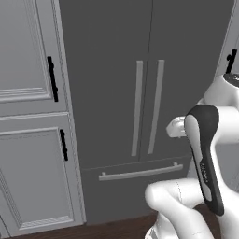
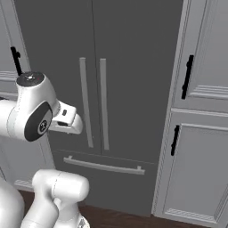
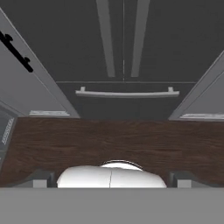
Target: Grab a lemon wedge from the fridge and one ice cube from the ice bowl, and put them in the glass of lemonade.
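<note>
1. Fridge point(image 1: 107, 70): tall and dark grey, across the middle of both base views from the top edge down to the floor. Both upper doors shut, seam running straight down the centre; drawer below also shut. Appears again in the upper middle of the hand view.
2. Cabinets point(image 1: 28, 140): light grey and panelled, down the left side of the left base view, touching the fridge's side. Matching set point(image 2: 200, 156) down the right side of the right base view. All doors shut.
3. Arm point(image 1: 205, 158): white with dark joints, rising from the lower right of the left base view, standing in front of the fridge's lower right part and apart from it.
4. Floor point(image 3: 109, 140): dark wood, a wide band across the middle of the hand view, below the fridge drawer.
5. Door handles point(image 1: 138, 107): two long grey bars, upright, side by side at either side of the centre seam.
6. Drawer handle point(image 1: 140, 172): one grey bar, lying level across the drawer front under the door handles.
7. Cabinet handles point(image 1: 52, 78): short black bars, upright, near the cabinet door edges beside the fridge.
8. Gripper point(image 3: 111, 177): at the bottom of the hand view, fingers point(image 3: 40, 178) spread wide apart near the left and right edges, nothing between them, pointing toward the floor and the fridge's base, touching neither.
</note>
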Tool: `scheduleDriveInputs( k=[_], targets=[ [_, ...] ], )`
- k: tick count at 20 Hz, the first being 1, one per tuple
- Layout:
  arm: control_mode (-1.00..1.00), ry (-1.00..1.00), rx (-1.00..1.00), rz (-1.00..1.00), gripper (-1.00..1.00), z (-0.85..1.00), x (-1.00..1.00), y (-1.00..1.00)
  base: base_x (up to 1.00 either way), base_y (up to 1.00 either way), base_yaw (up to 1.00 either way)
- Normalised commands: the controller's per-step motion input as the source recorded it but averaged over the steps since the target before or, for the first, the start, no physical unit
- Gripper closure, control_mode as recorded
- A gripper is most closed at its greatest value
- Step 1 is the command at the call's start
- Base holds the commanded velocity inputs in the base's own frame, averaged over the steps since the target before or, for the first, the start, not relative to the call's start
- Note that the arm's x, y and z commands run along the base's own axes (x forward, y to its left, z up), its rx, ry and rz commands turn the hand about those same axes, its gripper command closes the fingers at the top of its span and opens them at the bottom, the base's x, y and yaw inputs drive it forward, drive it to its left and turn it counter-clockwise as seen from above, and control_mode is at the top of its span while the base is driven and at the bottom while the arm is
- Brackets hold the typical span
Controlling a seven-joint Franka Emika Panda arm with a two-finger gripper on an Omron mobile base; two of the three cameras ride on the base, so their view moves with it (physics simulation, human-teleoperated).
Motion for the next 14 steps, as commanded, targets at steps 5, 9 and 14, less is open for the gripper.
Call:
scheduleDriveInputs(
  k=[5, 9, 14],
  targets=[
    [1.00, 0.00, 0.00, 0.00, -1.00, 0.00, 0.00, 0.00, -0.19, -0.14, 0.01],
    [1.00, 0.00, 0.00, 0.00, -1.00, 0.00, 0.00, 0.00, -0.71, -0.07, 0.00],
    [1.00, 0.00, 0.00, 0.00, -1.00, 0.00, 0.00, 0.00, -0.52, 0.00, 0.00]
  ],
)
